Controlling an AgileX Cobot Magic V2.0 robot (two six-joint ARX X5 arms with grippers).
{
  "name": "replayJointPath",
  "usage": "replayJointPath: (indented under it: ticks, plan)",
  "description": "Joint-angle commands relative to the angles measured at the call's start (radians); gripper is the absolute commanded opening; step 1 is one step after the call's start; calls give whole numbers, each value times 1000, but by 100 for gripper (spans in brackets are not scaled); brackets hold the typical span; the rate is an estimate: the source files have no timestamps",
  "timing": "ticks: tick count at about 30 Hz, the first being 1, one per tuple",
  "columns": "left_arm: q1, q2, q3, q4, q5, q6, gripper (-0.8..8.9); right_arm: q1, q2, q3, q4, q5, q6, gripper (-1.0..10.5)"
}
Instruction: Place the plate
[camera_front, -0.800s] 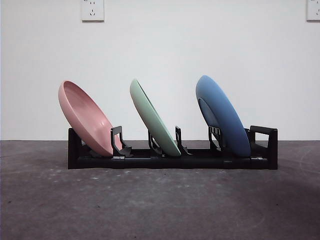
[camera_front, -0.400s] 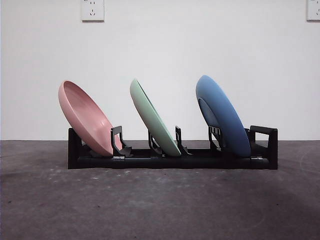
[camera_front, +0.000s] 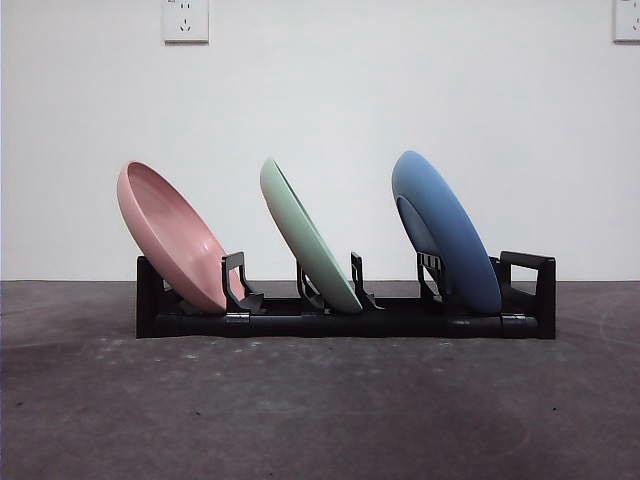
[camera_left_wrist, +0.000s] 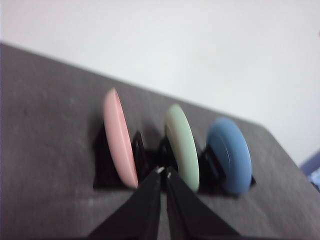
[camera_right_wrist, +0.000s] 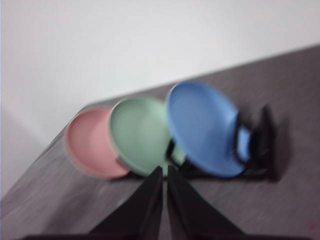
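Three plates lean in a black rack (camera_front: 345, 322) on the dark table: a pink plate (camera_front: 170, 236) at the left, a green plate (camera_front: 308, 237) in the middle, a blue plate (camera_front: 444, 231) at the right. Neither arm shows in the front view. The left wrist view looks from a distance at the pink plate (camera_left_wrist: 120, 138), green plate (camera_left_wrist: 182, 146) and blue plate (camera_left_wrist: 229, 154), with my left gripper (camera_left_wrist: 163, 172) shut and empty. My right gripper (camera_right_wrist: 165, 169) is also shut and empty, away from the blue plate (camera_right_wrist: 202, 127), in a blurred picture.
A white wall with two sockets (camera_front: 185, 19) stands behind the rack. The rack's right end handle (camera_front: 530, 290) sticks up beside the blue plate. Bare dark tabletop (camera_front: 320, 410) lies in front of the rack.
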Motion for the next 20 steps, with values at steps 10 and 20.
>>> replayJointPath:
  ticks: [10, 20]
  plan:
    - [-16, 283, 293, -359, 77, 159, 18, 3, 281, 291, -257, -156, -92, 14]
    - [-64, 507, 462, -624, 76, 320, 18, 90, 495, 457, -451, -143, -190, 14]
